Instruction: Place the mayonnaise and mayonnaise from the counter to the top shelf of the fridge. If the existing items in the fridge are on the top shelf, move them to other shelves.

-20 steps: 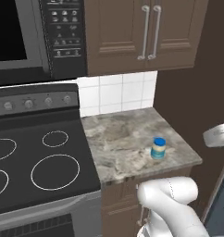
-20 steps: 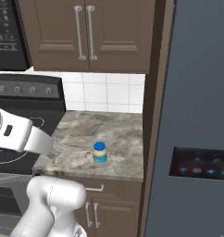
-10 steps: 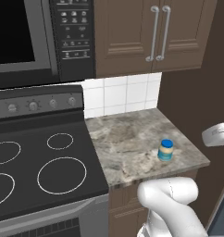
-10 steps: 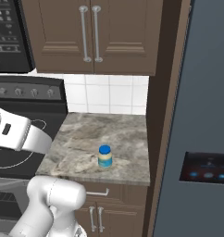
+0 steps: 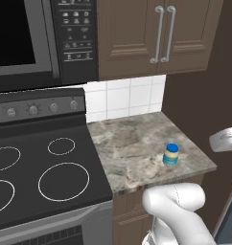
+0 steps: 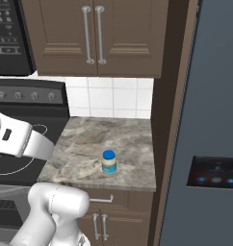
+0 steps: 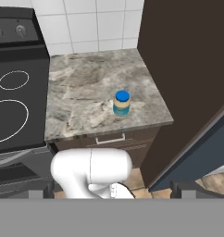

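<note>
- Marbled grey-brown counter (image 5: pixel 137 143) (image 6: pixel 89 149) (image 7: pixel 81 88) serves as the landmark; it sits over brown cabinets with silver handles (image 6: pixel 103 199), with a white tiled backsplash (image 6: pixel 113 98) behind it and brown upper cabinets (image 5: pixel 158 33) (image 6: pixel 92 33) above.
- Mayonnaise (image 5: pixel 171 154) (image 6: pixel 109 161) (image 7: pixel 121 102): one small blue-lidded jar, whitish and pale blue, standing upright on the counter near its front edge, toward the end away from the stove.
- Black stovetop (image 5: pixel 36 167) (image 7: pixel 14 102) adjoins the counter at its other end; its white ring markings and a row of knobs on the rear panel are visible; a dark microwave (image 5: pixel 36 38) hangs above it.
- Fridge (image 6: pixel 210 144): dark blue-grey body beyond the brown side panel at the counter's far end; its black blue-lit panel (image 6: pixel 213 173) lies at about counter height; door shut in the right base view.
- Gripper: fingertips cannot be made out in the hand view, so whether the claw is spread or pressed together cannot be told; the hand camera looks down on the counter from above and in front, with the jar well apart from it, near the middle of that view.
</note>
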